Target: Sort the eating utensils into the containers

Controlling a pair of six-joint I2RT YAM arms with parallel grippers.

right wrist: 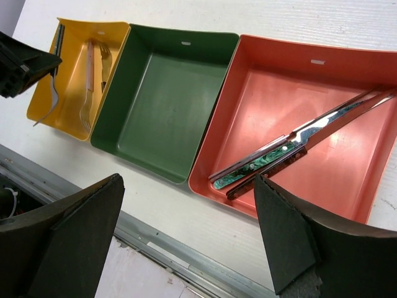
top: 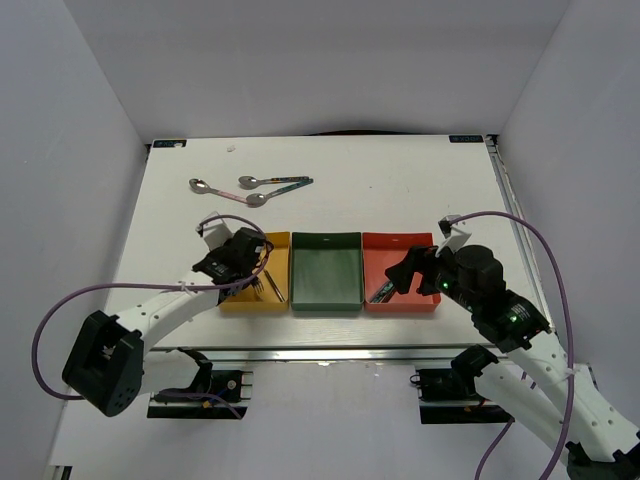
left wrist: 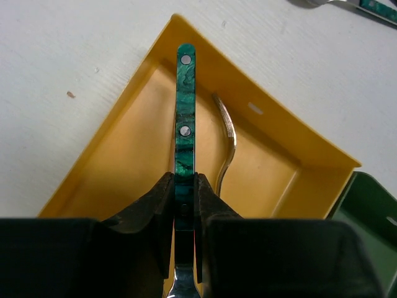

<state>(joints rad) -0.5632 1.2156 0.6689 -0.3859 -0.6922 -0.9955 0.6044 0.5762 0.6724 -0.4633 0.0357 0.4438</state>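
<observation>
My left gripper [left wrist: 185, 192] is shut on the teal marbled handle of a utensil [left wrist: 185, 112], held over the yellow tray [left wrist: 124, 124]. Its silver head sticks out below my fingers. A silver utensil [left wrist: 226, 133] lies in that tray; the right wrist view shows forks [right wrist: 90, 74] there. The green tray [right wrist: 167, 99] holds nothing. Three knives [right wrist: 298, 139] with teal and dark handles lie in the red tray [right wrist: 347, 167]. My right gripper [right wrist: 187, 180] hangs open above the red tray's near edge, with nothing between its fingers. Three spoons [top: 248, 190] lie on the far table.
The three trays stand side by side near the table's front edge, yellow [top: 232, 300], green [top: 325, 270], red [top: 410, 250]. A metal rail [right wrist: 186, 254] runs along that edge below my right gripper. White walls close in the table on three sides.
</observation>
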